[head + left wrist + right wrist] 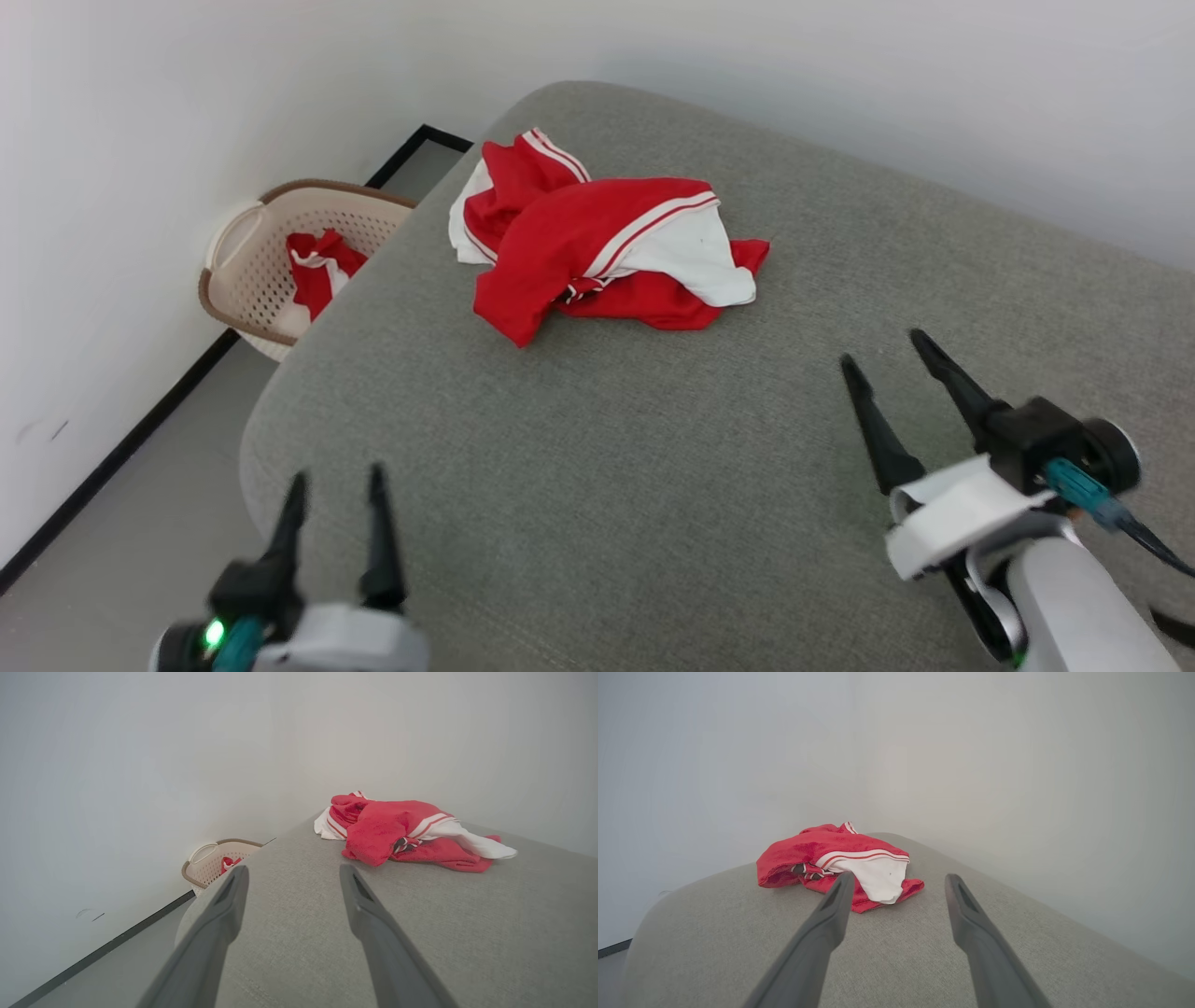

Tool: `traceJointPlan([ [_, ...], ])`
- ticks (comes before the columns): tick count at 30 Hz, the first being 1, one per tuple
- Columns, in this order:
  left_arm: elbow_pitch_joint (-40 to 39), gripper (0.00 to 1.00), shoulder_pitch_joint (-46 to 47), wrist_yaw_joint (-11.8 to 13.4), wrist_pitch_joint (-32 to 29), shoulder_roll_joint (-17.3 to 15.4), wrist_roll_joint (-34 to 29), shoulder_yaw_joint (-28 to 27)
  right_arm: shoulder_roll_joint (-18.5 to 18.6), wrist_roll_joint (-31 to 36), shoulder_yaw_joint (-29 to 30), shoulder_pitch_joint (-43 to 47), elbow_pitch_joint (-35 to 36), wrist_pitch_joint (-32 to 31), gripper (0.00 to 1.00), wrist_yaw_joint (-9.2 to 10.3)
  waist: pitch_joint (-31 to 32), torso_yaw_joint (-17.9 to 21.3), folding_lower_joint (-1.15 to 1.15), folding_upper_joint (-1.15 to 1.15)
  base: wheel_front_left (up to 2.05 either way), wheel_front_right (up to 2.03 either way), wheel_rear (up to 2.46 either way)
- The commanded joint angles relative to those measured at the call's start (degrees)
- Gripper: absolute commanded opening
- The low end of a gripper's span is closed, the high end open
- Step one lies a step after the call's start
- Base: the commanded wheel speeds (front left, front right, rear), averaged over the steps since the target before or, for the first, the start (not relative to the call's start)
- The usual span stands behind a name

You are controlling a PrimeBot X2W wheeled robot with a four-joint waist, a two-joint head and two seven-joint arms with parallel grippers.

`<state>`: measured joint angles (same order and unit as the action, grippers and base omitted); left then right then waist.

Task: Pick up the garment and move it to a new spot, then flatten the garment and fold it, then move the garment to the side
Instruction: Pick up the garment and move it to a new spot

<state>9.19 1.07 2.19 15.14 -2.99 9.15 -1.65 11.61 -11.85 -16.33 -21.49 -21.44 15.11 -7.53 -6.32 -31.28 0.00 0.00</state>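
Garment [560, 238] crumpled in heap on far part of grey padded surface [607, 448], white sleeve [686, 254] uppermost. Left pincer [337, 474] over near left edge, fingers apart, empty. Right pincer [880, 347] at right, fingers apart, empty, well apart from garment. Basket [245, 280] on floor [140, 523] left of surface, red cloth [317, 271] inside.

Crumpled red-and-white garment [597, 245] on cushion

Left pincer [336, 485] and right pincer [882, 350] both gape, holding nothing.
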Motion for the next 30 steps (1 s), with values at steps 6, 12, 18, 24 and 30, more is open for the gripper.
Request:
traceJointPlan([
  [6,9.91,1.0,13.32,-6.97,0.02,-2.68,-3.18,3.59,-0.09,1.87,2.67,2.78,2.16,0.05,1.0,0.07,-2.65,5.21,0.0,0.0,0.0,0.0,0.0],
  [12,24.33,1.0,29.52,-9.26,-0.74,-6.38,0.26,4.53,0.97,2.19,2.35,0.85,3.53,0.05,1.0,0.08,-9.2,14.35,0.0,0.0,0.0,0.0,0.0],
  [18,39.06,1.0,43.39,-9.67,-8.86,-12.71,8.8,6.72,0.18,1.7,2.5,-1.29,4.72,0.05,1.0,0.08,-14.28,22.61,0.0,0.0,0.0,0.0,0.0],
  [24,43.93,1.0,50.08,-9.7,-19.26,-18.11,17.04,10.41,-0.94,1.62,2.05,-3.59,5.66,0.05,1.0,0.08,-18.4,28.24,0.0,0.0,0.0,0.0,0.0],
  [30,48.28,1.0,53.99,-9.65,-31.68,-25.17,24.22,12.7,-2.93,1.32,1.02,-5.75,6.1,0.04,1.0,0.08,-21.38,33.89,0.0,0.0,0.0,0.0,0.0],
])
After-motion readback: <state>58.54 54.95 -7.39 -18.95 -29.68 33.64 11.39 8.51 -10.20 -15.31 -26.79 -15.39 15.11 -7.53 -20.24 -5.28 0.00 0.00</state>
